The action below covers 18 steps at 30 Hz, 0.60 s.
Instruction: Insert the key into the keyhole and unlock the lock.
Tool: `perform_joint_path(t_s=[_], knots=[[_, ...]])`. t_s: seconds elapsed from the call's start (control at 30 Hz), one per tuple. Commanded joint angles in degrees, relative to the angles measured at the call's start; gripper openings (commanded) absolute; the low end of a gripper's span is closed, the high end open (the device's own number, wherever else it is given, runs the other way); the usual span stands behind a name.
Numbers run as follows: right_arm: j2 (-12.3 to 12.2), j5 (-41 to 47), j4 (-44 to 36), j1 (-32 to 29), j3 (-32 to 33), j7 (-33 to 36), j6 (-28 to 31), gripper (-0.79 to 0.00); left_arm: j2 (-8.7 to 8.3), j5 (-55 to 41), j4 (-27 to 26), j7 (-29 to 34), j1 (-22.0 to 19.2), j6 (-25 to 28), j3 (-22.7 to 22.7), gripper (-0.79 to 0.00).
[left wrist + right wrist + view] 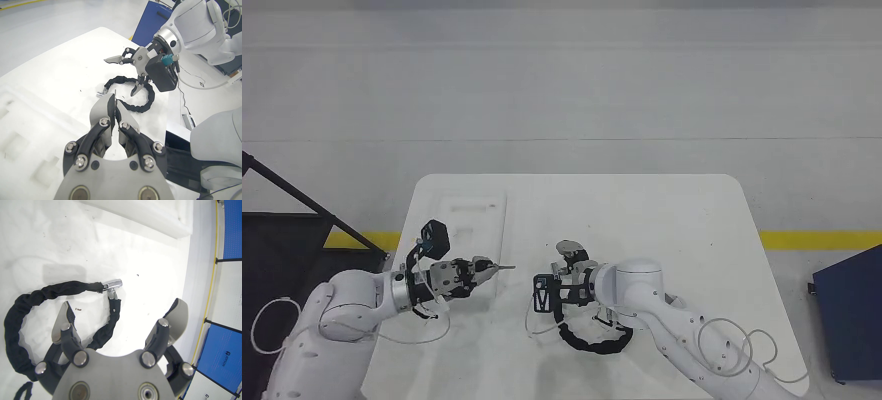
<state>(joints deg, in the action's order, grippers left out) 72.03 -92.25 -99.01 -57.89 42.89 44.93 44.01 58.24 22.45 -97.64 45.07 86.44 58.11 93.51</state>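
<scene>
Key (pixel 115 95): clamped between the shut jaws of the left gripper (pixel 113 99), blade projecting past the fingertips. Chrome lock cylinder (pixel 100 93): laid on the white table (pixel 56 66), near the key tip. Black sleeved chain (pixel 149 98): looped beneath the right gripper (pixel 119 77), whose jaws are spread wide, with nothing held.

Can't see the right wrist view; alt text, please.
The right gripper, jaws open and empty, hangs above a black fabric-sleeved chain lock looped on the white table. Its chrome lock barrel lies beyond the jaws.
</scene>
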Motion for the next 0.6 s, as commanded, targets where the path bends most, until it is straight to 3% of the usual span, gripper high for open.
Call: perform_joint_path(t_s=[0.0,0.27,0.4,0.57], knots=[[0.00,0.00,0.00,0.00,0.00,0.00,0.00,0.000,-0.22,-1.04,1.54,-1.72,-0.83,-0.11,-1.15,-0.785],[0.00,0.00,0.00,0.00,0.00,0.00,0.00,0.000,-1.35,-8.18,6.60,-6.42,-0.33,-0.11,-5.88,-0.785],[0.00,0.00,0.00,0.00,0.00,0.00,0.00,0.000,-1.65,-16.45,9.68,-9.48,0.94,-0.11,-8.45,-0.785],[0.00,0.00,0.00,0.00,0.00,0.00,0.00,0.000,-2.10,-28.26,12.00,-6.66,2.38,-0.11,-11.36,-0.785]])
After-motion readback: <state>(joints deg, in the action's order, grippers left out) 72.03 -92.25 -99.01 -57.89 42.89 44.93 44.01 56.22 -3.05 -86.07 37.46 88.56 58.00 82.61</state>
